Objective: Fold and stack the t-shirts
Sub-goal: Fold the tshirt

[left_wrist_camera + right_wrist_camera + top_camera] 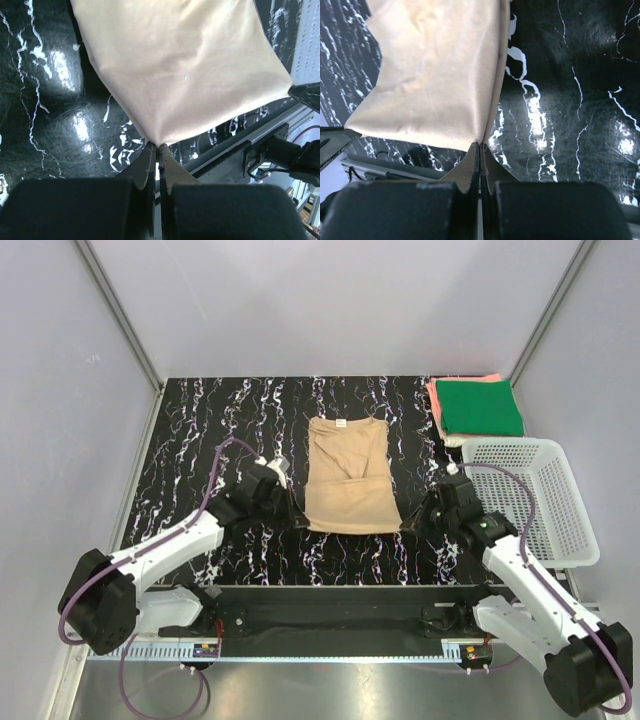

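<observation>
A tan t-shirt (pixel 346 475) lies lengthwise in the middle of the black marbled table (pixel 200 420), sleeves folded in, collar at the far end. My left gripper (pixel 299 522) is shut on its near left corner (pixel 159 141). My right gripper (pixel 406 523) is shut on its near right corner (pixel 481 141). Both corners are lifted and the hem is stretched between them. A folded dark green shirt (pixel 482 407) lies on a folded coral-pink one (pixel 436 392) at the far right corner.
A white plastic mesh basket (pixel 530 498) stands at the right edge, just beside my right arm. Grey walls enclose the table on three sides. The metal base rail (pixel 340 608) runs along the near edge.
</observation>
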